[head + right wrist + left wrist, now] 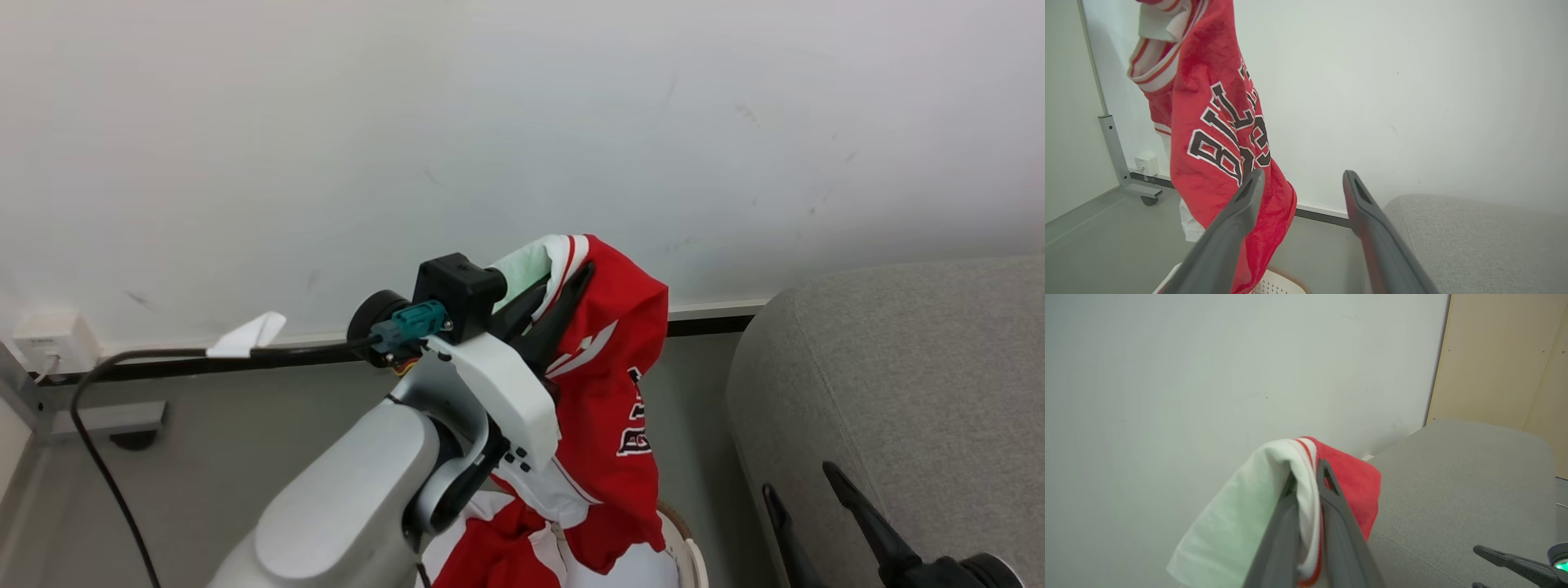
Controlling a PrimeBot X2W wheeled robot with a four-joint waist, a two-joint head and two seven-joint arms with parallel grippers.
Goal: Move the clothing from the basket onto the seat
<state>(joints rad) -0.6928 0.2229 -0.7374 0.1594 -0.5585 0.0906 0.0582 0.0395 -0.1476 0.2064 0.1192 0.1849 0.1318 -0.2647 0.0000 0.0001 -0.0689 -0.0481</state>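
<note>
Left gripper [1306,473]: jaws closed narrow on a fold of the clothing [1351,473], white lining and striped trim pinched between the two dark fingers [1339,506], with red cloth draped over their tips. In the head view the left gripper [567,282] stands raised before the pale wall [522,122], and the clothing [608,384] hangs from it toward 6 o'clock, lettering outward. The lower folds reach down to the basket [690,555] at the bottom edge. Whether the hem has cleared the brown rim cannot be told. The seat [898,367] lies at 3 to 4 o'clock of the hanging garment, apart from it across a strip of floor. Right gripper [798,480]: jaws wide and holding nothing, at 5 o'clock of the garment, in front of the seat's rounded edge. In its own wrist view the right gripper [1303,175] frames the wall, with the clothing [1208,122] at 10 o'clock, the basket [1280,283] at 6 o'clock and the seat [1474,237] at 4 o'clock. Step in hand, as judged: the lift out of the basket, transfer not yet made. The next move calls for handing the garment over: the right gripper closing on it, and the left gripper releasing it only once the right has closed.
</note>
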